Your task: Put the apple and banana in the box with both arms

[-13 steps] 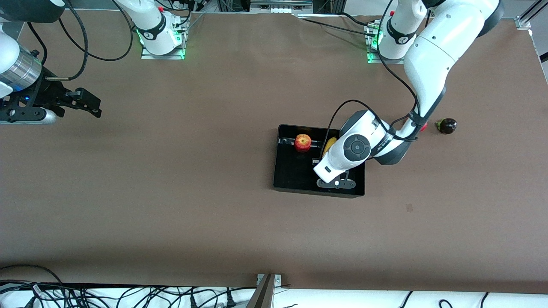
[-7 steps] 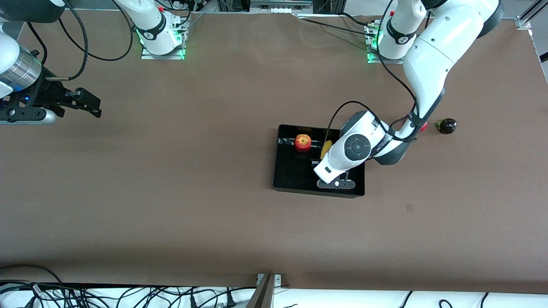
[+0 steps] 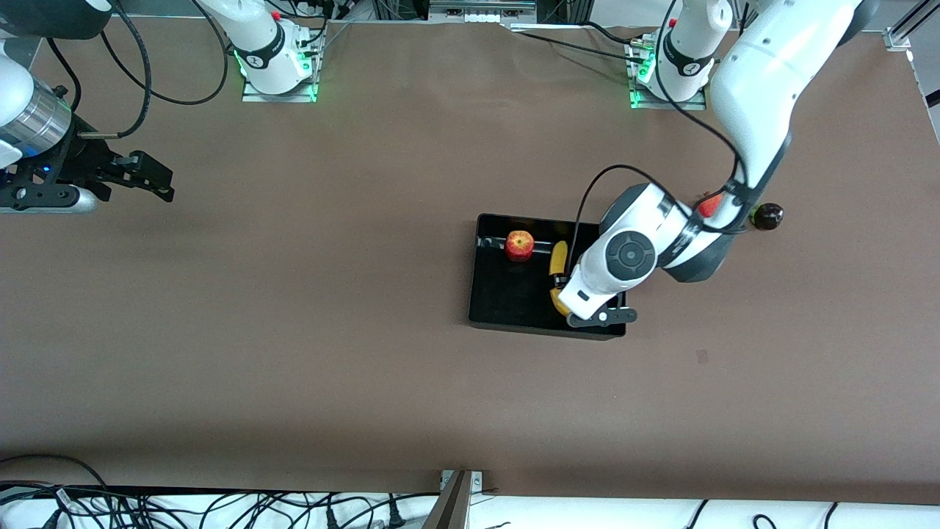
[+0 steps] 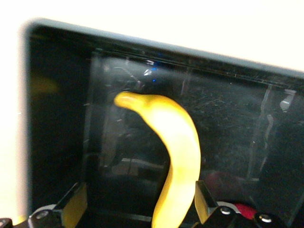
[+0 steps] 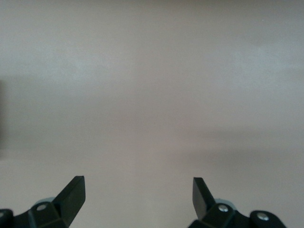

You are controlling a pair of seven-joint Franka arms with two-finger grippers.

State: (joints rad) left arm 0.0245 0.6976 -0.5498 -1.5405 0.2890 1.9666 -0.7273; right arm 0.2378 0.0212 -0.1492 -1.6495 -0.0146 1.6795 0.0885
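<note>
Banana (image 3: 559, 258) and apple (image 3: 519, 245) in box (image 3: 507, 301), left pincer (image 4: 137, 206) spread above banana, right pincer (image 5: 137, 194) spread, idle

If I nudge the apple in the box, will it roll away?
Probably a little: the apple is round and the box floor looks glossy. The low wall beside it should stop it. The banana lies apart, so contact seems unlikely.

Red apple (image 3: 519, 245) and yellow banana (image 3: 559, 258) (curved, partly hidden) lie apart inside black box (image 3: 507, 297).
</note>
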